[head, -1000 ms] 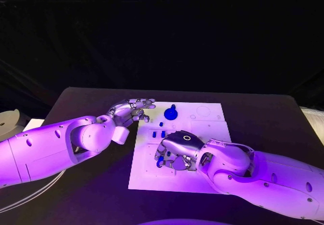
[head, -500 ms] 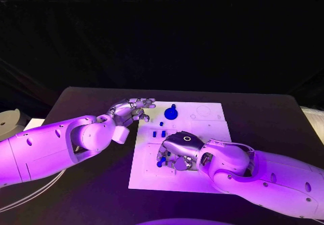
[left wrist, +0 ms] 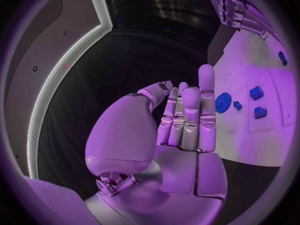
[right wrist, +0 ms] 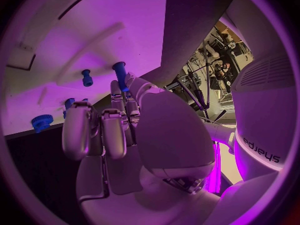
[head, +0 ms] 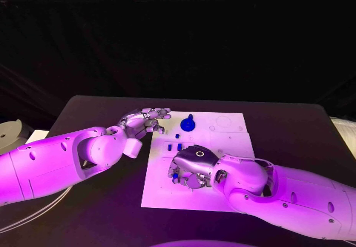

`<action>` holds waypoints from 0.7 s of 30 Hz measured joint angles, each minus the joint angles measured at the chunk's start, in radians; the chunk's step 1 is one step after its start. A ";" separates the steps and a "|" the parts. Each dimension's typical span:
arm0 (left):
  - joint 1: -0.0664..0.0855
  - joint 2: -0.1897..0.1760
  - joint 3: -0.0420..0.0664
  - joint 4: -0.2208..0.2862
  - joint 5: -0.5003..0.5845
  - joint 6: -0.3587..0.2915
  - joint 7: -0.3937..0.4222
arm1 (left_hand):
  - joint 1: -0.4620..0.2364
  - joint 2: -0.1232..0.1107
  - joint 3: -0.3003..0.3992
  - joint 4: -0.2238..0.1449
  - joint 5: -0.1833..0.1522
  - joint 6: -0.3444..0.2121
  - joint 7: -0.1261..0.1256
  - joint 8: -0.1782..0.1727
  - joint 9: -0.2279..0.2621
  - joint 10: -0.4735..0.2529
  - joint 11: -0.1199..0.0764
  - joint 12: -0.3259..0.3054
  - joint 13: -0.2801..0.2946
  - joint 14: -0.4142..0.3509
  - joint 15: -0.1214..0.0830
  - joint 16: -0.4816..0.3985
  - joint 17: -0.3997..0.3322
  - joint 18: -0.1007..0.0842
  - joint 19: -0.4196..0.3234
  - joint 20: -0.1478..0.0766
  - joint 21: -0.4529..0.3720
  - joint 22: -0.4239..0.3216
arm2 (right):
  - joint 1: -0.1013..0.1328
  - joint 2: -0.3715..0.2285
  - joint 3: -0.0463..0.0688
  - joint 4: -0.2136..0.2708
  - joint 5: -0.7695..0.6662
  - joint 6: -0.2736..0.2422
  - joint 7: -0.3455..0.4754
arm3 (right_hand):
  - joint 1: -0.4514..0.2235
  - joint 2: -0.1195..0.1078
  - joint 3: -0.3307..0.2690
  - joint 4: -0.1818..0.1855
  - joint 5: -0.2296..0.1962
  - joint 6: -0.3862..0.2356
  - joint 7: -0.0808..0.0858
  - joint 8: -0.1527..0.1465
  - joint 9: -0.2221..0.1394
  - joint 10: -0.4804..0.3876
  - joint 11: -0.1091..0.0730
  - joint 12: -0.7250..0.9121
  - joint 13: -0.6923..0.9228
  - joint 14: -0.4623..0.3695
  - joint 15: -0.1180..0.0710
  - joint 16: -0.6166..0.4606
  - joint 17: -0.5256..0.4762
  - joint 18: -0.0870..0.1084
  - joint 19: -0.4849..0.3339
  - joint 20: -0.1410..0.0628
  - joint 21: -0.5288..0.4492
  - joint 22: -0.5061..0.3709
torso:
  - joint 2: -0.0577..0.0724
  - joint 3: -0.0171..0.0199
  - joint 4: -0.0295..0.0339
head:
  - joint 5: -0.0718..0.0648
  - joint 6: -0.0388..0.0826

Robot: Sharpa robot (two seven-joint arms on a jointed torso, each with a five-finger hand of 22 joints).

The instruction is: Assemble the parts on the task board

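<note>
The white task board (head: 223, 139) lies mid-table. A blue gear (head: 188, 124) sits near its far edge, and two small blue blocks (head: 174, 147) lie closer to the middle. My right hand (head: 194, 167) hovers low over the board's left half. It pinches a blue peg (right wrist: 120, 75) at its fingertips, seen in the head view as a blue spot (head: 175, 177). A second blue peg (right wrist: 87, 77) stands on the board just beyond. My left hand (head: 144, 120) is at the board's far left corner, fingers (left wrist: 190, 115) partly bent and holding nothing, with the gear (left wrist: 223, 102) just past them.
The black table (head: 297, 134) extends to the right of the board. A white round object (head: 9, 131) sits at the left edge beside the table. Both forearms lie across the near part of the table.
My right hand has turned a little and shifted slightly over the board, the peg still in its fingers. The left hand has stayed put.
</note>
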 measured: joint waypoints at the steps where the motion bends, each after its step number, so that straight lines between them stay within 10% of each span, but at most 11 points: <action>1: 0.000 0.000 0.000 0.000 0.000 0.000 0.000 | 0.000 0.000 0.000 0.000 0.000 0.000 0.000 0.000 0.000 0.000 0.000 0.000 0.000 0.000 0.000 0.000 0.000 0.000 0.000 0.000 0.000 0.000 | 0.000 0.002 0.000 -0.001 -0.002 0.000 -0.001 | 0.000 0.000 0.000 0.000 0.000 0.000 0.000 -0.004 0.000 0.000 0.000 0.000 0.000 0.000 0.000 0.000 0.000 0.000 0.000 0.000 0.000 0.000 | 0.000 -0.0001 0.0000 | 0.000 0.000; 14: 0.000 0.005 0.000 0.000 0.000 0.001 -0.002 | 0.000 0.000 -0.003 -0.003 0.000 0.000 0.000 0.004 0.000 -0.004 0.004 0.000 0.000 0.000 0.000 0.004 -0.001 0.000 0.000 0.000 0.000 0.000 | -0.001 0.009 -0.002 -0.009 -0.013 -0.003 -0.006 | -0.040 -0.031 -0.021 0.014 0.003 -0.082 0.029 -0.034 -0.018 -0.055 -0.013 -0.034 -0.005 0.001 0.023 -0.012 0.000 0.000 -0.015 0.023 -0.023 -0.026 | -0.001 -0.0007 -0.0012 | 0.002 0.000; 21: 0.000 0.003 0.000 0.000 0.000 0.001 -0.002 | 0.000 0.000 -0.003 -0.003 0.000 0.000 0.000 0.004 0.000 -0.004 0.004 0.000 0.000 0.000 0.000 0.004 -0.001 0.000 0.000 0.000 0.000 0.000 | -0.005 0.000 -0.007 -0.015 -0.010 -0.006 -0.008 | -0.075 -0.067 -0.198 0.036 0.004 -0.184 0.031 -0.034 -0.034 -0.235 0.020 -0.033 -0.006 0.001 0.044 -0.039 -0.006 0.016 -0.039 0.047 -0.079 -0.093 | -0.001 -0.0003 -0.0007 | 0.000 0.002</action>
